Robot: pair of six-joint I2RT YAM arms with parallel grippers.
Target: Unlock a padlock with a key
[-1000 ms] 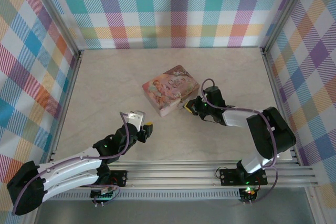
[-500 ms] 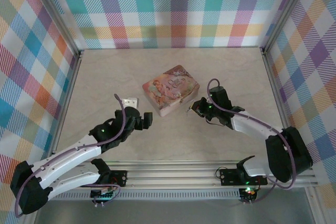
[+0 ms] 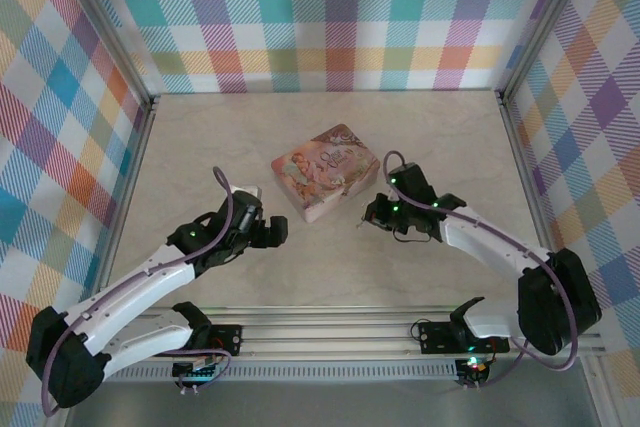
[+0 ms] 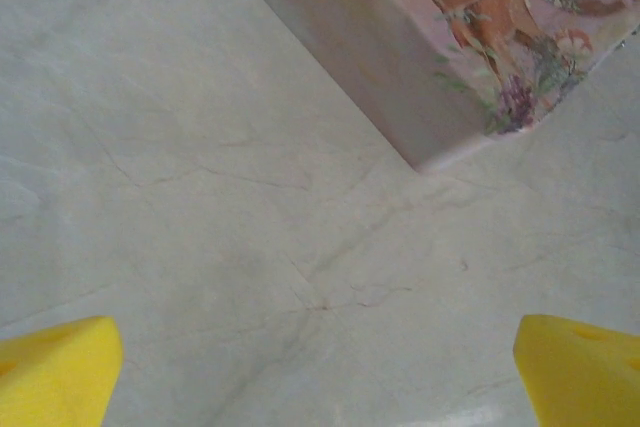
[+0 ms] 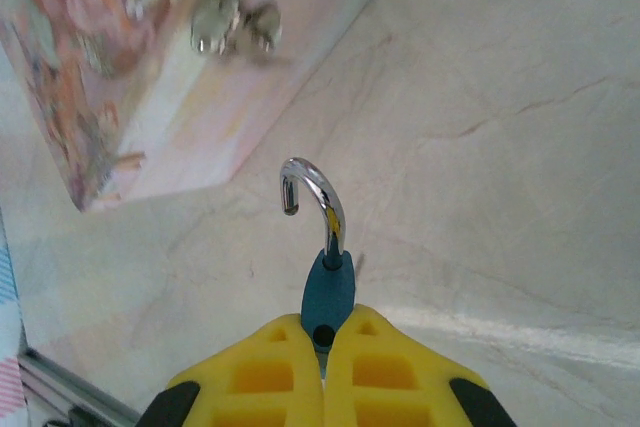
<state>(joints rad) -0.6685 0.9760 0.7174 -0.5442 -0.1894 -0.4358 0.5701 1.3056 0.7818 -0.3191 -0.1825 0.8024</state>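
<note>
My right gripper is shut on the padlock, a tiny blue body pinched between the yellow pads. Its silvery shackle stands swung open, its free end hanging clear of the body. It points toward the pink floral tin box, a short gap from the tin's metal latch. From above, the right gripper sits just right of the tin. My left gripper is open to the tin's front left, yellow fingertips wide apart over bare table. The key is out of view.
The tin box corner lies ahead of the left gripper. Metal rails and plaid walls fence the marbled tabletop on the left, back and right. Open table lies along the front and behind the tin.
The left gripper's jaws went from half shut to wide open and the arm rose slightly. The right gripper drew slightly away from the tin, still holding the padlock.
</note>
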